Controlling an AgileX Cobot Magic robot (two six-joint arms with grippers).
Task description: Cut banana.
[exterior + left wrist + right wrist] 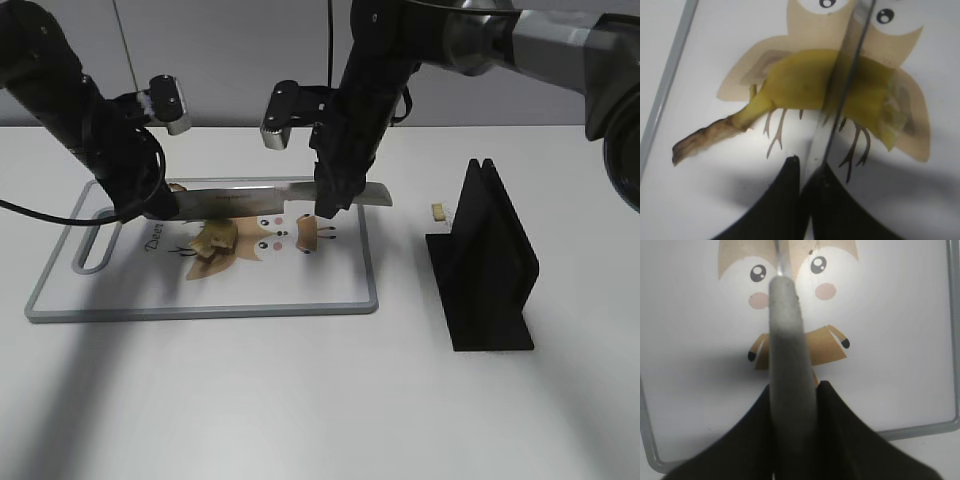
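Observation:
The banana (212, 240), a short yellow stub with a dark stem, lies on the white cutting board (200, 308). In the left wrist view the banana (795, 85) lies over a tan cartoon print, stem to the left. A knife (260, 200) is held level above the board. My left gripper (160, 205) is shut on the blade's tip end; the blade (845, 75) runs from my jaws (807, 167) across the banana's middle. My right gripper (335, 205) is shut on the grey handle (790, 340), which fills its jaws (792, 385).
A black knife stand (485, 260) stands on the table right of the board. A tiny pale crumb (437, 211) lies beside it. The board has a grey rim (920, 432) and a handle slot (95, 250) at its left end.

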